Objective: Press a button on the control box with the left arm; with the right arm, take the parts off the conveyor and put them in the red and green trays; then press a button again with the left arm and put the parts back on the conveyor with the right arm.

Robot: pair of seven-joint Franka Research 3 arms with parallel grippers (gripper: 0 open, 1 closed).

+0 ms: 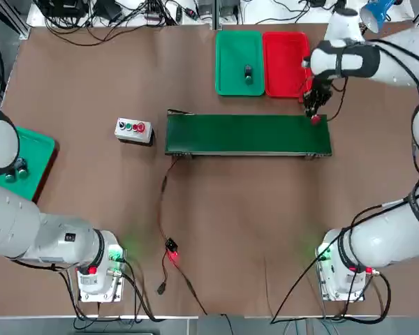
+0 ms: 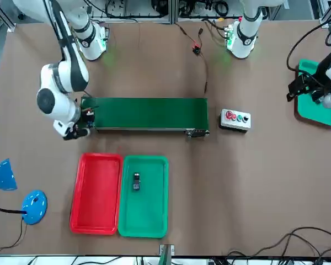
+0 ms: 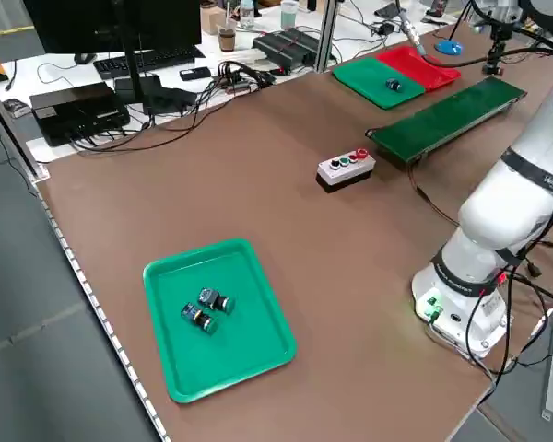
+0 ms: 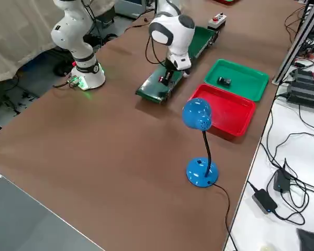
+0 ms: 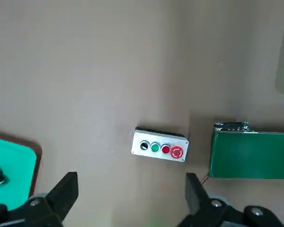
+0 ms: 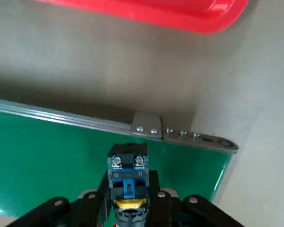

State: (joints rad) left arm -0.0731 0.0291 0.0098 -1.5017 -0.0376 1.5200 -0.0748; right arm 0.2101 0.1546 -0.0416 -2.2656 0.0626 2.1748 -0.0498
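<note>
My right gripper [image 1: 313,110] is shut on a small part [image 6: 128,182] with a blue body and a red cap. It holds the part low over the right end of the green conveyor [image 1: 244,134]; the right wrist view shows the belt [image 6: 47,156] just beneath. Behind the conveyor lie the green tray [image 1: 230,49], with one dark part [image 1: 248,72] in it, and the red tray [image 1: 285,63] with nothing in it. The control box [image 1: 133,130] sits left of the conveyor. My left gripper [image 5: 130,194] hangs open at the table's far left, well short of the box [image 5: 160,145].
A second green tray [image 3: 249,341] with two small parts [image 3: 205,308] lies at the table's left edge under the left arm. A blue desk lamp [image 4: 199,117] stands beyond the red tray. A cable with a red-lit plug [image 1: 171,250] runs from the conveyor toward the bases.
</note>
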